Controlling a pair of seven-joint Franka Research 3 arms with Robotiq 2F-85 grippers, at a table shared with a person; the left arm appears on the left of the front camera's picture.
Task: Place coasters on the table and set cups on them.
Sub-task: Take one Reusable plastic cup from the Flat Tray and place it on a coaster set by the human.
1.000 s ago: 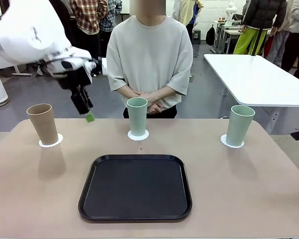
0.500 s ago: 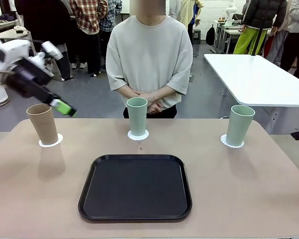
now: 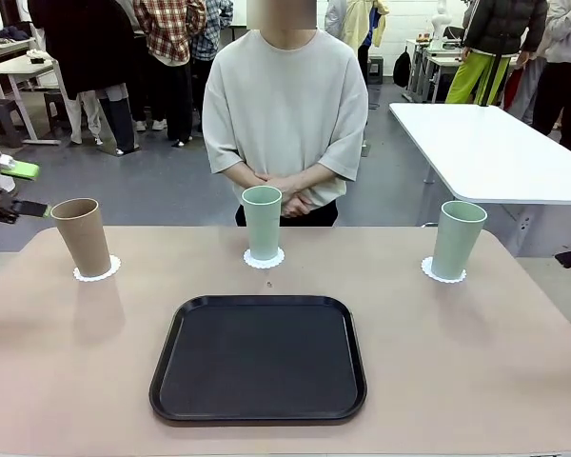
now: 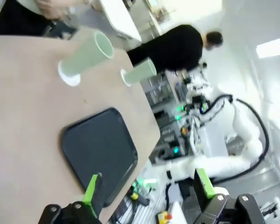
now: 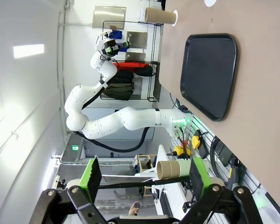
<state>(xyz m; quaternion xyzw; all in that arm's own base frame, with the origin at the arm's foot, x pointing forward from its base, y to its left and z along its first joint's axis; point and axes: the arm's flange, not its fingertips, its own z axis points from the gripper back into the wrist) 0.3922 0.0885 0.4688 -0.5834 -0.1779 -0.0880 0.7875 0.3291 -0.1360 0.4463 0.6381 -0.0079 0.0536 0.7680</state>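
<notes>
At the far left edge of the front view, the left gripper [image 3: 9,188] pokes into the frame level with the top of the tan cup, its two green-padded fingers spread apart with nothing between them. Just to its right the tan cup [image 3: 82,236] stands upright on a white lacy coaster [image 3: 96,270] at the left part of the beige-pink table [image 3: 476,362]. Toward the middle, a mint green cup [image 3: 262,223] stands upright on its own coaster [image 3: 264,258], near the table's far edge and directly before a person [image 3: 285,105] in a pale grey shirt whose hands are clasped at the waist. Below that cup, in the lower centre of the frame, a black tray [image 3: 259,358] lies flat and bare, well apart from all three cups. Further right a second mint green cup [image 3: 457,239] stands upright on the third coaster [image 3: 443,272]. Behind it, in the upper right, is a white rectangular table [image 3: 495,152].

Low in the left wrist view, the left gripper [image 4: 147,189] shows its fingers wide apart and empty; two mint cups lie tilted in the upper left of that rolled picture, with the tray below them.

Along the bottom of the right wrist view, the right gripper [image 5: 142,175] also has its fingers wide apart, holding nothing, with the tray at the upper right and the tan cup near the top edge.
</notes>
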